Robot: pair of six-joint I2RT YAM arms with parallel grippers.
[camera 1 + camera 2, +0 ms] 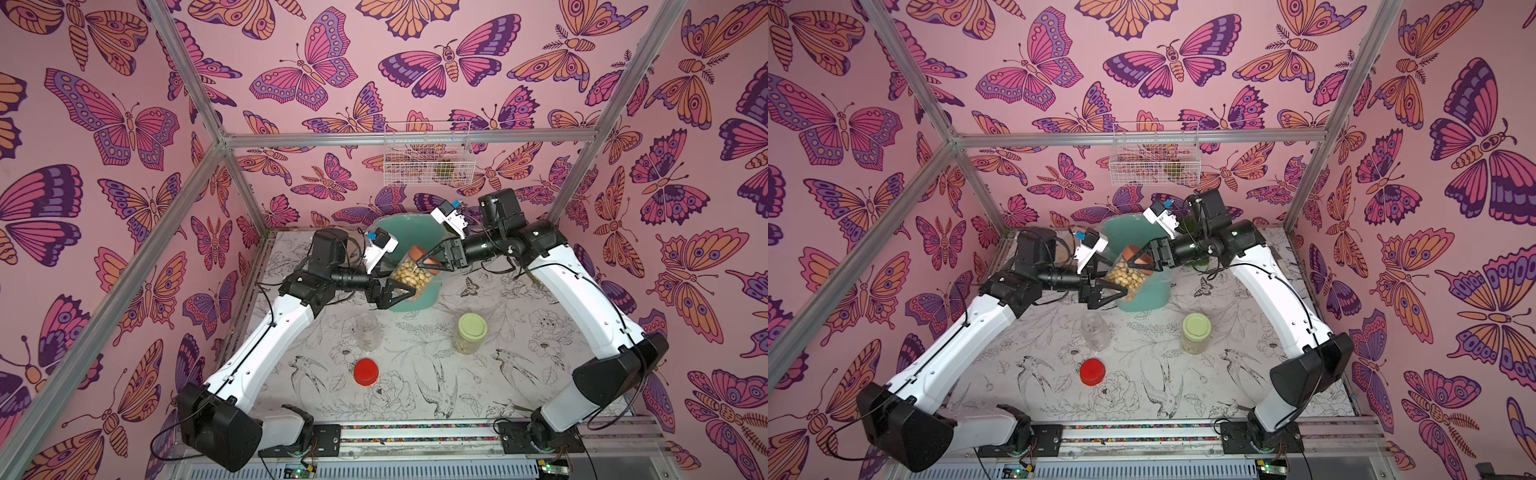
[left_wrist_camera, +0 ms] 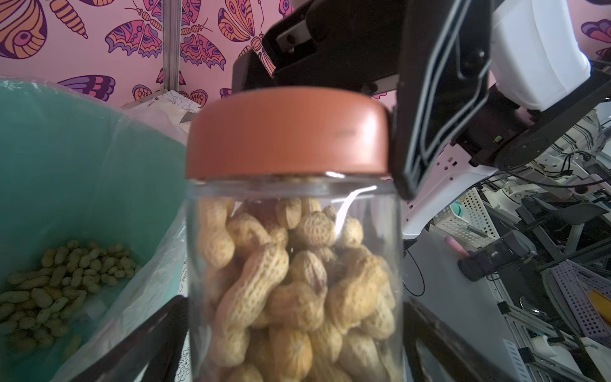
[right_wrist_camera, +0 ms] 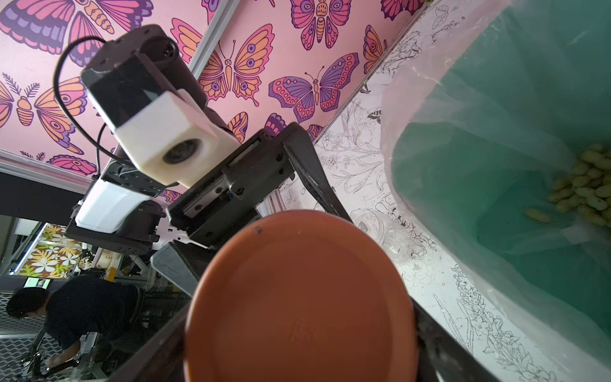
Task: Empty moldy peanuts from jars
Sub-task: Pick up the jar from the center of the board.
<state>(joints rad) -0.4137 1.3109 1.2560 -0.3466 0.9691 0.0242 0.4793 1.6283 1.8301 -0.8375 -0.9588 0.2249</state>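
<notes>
Left claw (image 1: pixel 409 287): open wide round your jar (image 2: pixel 294 264).
Right claw (image 1: pixel 423 262): straddles the brown lid (image 2: pixel 287 132), apparently gripping it.
Axis: lid end faces your right claw, above the bin (image 2: pixel 82 165).

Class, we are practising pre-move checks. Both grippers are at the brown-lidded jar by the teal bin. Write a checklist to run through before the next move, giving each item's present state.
1. The left gripper clamped on the brown-lidded jar's body: not ok, it is open around it.
2. The right gripper has its jaws either side of the brown lid: ok.
3. Lid removed: not ok, it is on the jar.
4. The teal bin is open beside the jar, with peanuts already in it: ok.
5. Right grip firm enough to twist: cannot tell.
6. The green-lidded jar is upright, apart from both arms: ok.
</notes>
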